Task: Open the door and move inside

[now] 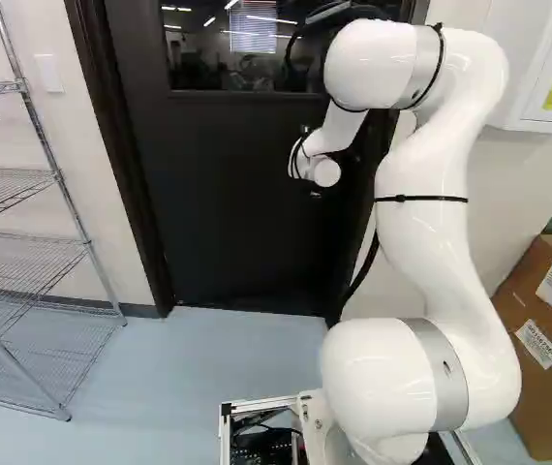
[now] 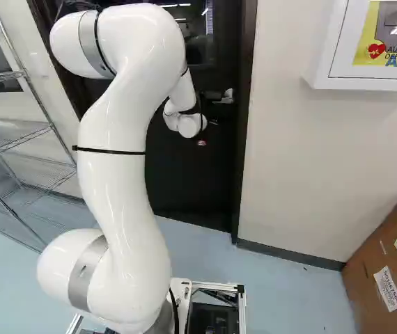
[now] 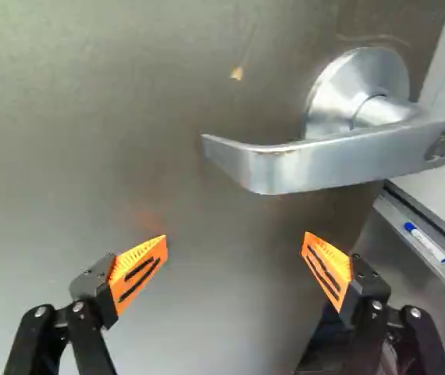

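Hand (image 3: 236, 237) wide apart, empty; lever handle (image 3: 308, 166) ahead, near side edge of door (image 1: 228, 213). Smooth metal, probably slippery, spring-stiff; best taken near free end. Door likely heavy.

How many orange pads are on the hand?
2: one ribbed orange pad on the finger nearer the blue-capped white marker, the other on the black hand's opposite finger.
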`<state>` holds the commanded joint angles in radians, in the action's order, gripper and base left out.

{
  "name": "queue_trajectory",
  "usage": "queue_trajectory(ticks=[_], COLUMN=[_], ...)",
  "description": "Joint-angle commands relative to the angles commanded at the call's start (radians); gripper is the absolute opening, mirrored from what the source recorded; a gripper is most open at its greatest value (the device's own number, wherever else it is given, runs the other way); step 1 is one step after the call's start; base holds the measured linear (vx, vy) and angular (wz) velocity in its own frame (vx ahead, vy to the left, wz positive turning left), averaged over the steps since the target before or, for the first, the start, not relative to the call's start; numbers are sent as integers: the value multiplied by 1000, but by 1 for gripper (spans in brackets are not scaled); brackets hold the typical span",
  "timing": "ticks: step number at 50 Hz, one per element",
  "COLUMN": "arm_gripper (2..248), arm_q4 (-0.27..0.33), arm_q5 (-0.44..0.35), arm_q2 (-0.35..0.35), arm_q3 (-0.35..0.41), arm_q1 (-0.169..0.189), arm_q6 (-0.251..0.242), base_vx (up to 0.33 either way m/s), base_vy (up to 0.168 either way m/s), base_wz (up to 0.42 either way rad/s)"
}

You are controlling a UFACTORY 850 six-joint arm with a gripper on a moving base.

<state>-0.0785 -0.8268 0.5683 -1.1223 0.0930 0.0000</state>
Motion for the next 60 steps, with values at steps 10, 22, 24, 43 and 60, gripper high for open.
queue_trajectory(ticks=[10, 22, 24, 43, 60], arm_gripper=[247, 247, 247, 247, 247], arm_q4=[56, 70, 70, 70, 70], arm_q5=[0, 0, 0, 0, 0], arm_q2=[28, 80, 90, 182, 269], arm_q3=[-38, -107, -120, -246, -368], arm_q1=[-23, -40, -42, -64, -82], arm_q6=[0, 0, 0, 0, 0], base_vx=[0, 0, 0, 0, 0], base_vy=[0, 0, 0, 0, 0], base_wz=[0, 0, 0, 0, 0])
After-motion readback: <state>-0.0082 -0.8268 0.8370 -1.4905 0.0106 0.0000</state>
